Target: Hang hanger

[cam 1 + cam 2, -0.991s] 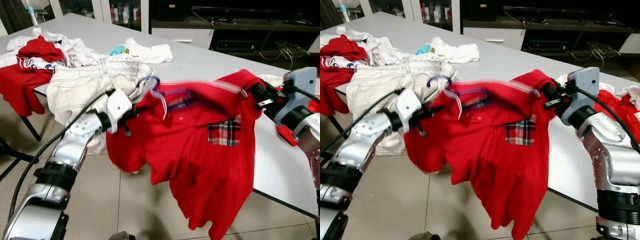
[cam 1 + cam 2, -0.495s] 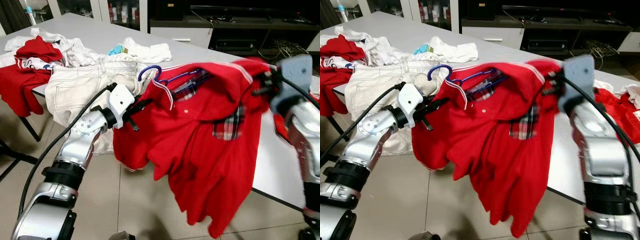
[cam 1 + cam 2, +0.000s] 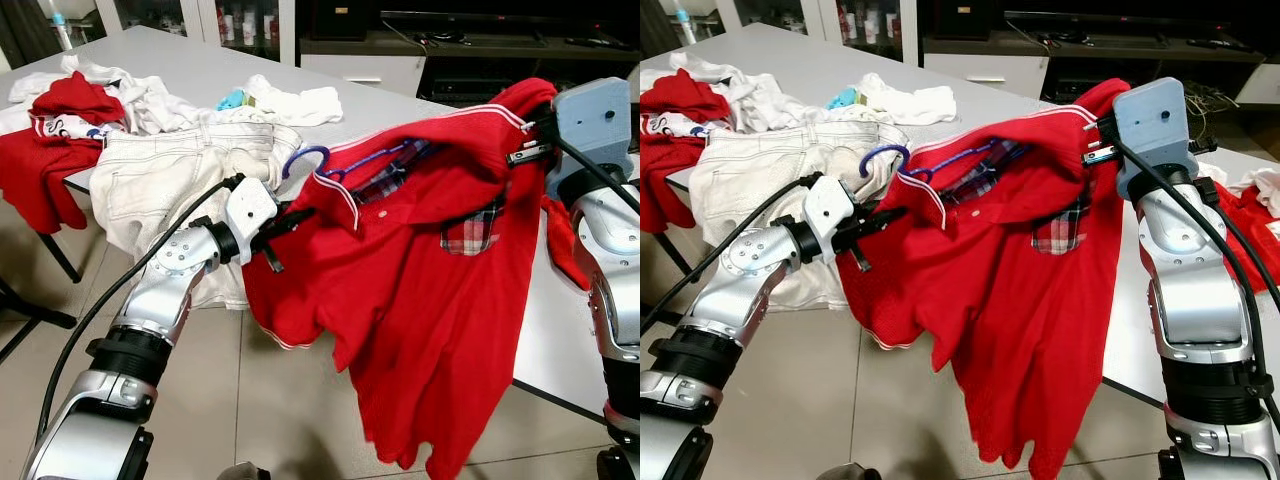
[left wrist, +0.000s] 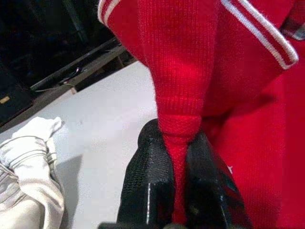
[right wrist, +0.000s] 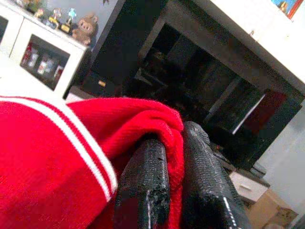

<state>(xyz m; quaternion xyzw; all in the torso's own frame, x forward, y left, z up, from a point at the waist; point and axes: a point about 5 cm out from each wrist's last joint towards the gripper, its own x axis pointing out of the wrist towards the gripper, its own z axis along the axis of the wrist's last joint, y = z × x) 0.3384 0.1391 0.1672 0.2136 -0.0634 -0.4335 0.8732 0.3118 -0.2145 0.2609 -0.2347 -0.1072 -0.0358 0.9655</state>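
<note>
Even indoor light, soft floor shadows; eye views sharp; wrist views blurry bg, dark cabinet.

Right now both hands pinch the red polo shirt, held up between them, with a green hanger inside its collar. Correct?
Not quite: the hanger is blue, as the left eye view shows. The rest stands: left hand and right hand each pinch the red polo shirt.

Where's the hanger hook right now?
In the left eye view, the blue hanger hook pokes out of the red shirt's collar, just above the left gripper, with the white jeans behind it.
</note>
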